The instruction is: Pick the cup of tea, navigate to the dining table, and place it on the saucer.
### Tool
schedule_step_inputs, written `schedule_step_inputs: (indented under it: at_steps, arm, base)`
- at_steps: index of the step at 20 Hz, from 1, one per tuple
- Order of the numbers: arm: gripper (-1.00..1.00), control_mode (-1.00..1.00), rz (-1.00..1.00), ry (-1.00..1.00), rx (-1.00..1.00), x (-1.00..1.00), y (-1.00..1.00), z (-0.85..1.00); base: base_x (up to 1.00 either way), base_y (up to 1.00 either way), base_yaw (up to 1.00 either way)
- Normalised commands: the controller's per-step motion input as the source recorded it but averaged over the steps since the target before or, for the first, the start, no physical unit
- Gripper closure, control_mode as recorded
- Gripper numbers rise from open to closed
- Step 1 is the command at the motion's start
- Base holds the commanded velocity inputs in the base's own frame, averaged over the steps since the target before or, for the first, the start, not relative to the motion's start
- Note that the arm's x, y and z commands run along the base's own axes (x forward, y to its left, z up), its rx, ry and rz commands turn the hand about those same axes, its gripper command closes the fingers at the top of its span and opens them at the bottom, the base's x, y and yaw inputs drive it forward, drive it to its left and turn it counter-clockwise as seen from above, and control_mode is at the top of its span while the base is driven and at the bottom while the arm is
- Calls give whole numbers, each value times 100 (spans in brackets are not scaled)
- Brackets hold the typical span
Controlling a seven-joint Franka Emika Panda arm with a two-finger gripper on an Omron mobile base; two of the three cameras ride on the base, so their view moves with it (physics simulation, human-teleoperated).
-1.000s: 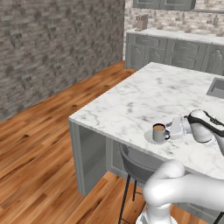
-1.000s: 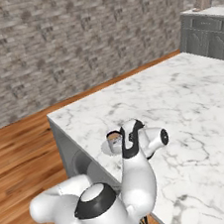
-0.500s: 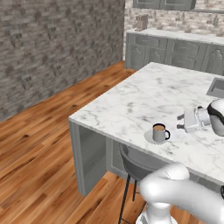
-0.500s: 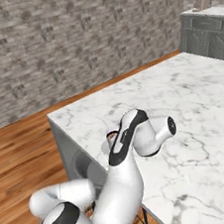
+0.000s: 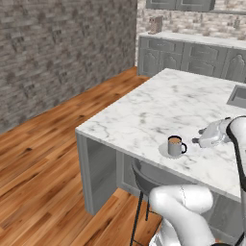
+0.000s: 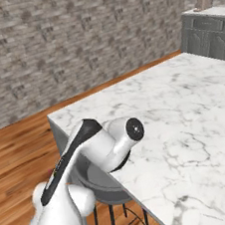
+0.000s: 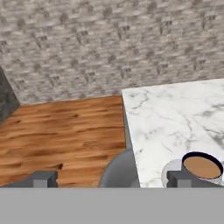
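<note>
The cup of tea [image 5: 176,145] sat on the saucer [image 5: 165,151], a bit right of center in the left base view, near the front edge of the dining table [image 5: 158,108]. Brown tea filled it nearly to the dark rim. The gripper [image 5: 202,140] hung just right of the cup, not touching it. In the hand view its fingertips [image 7: 42,178] were spread wide, holding nothing.
</note>
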Motion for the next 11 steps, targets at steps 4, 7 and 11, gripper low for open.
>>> schedule_step_inputs:
  at_steps: [4,7,11]
  arm:
    - [-100,-100,-25,3,0,-100,27,29]
    - [-100,-100,-23,0,-1,-100,40,21]
    - [-100,-100,-22,0,-1,-100,34,13]
  base:
    - [0,0,0]
    - [0,0,0]
    - [0,0,0]
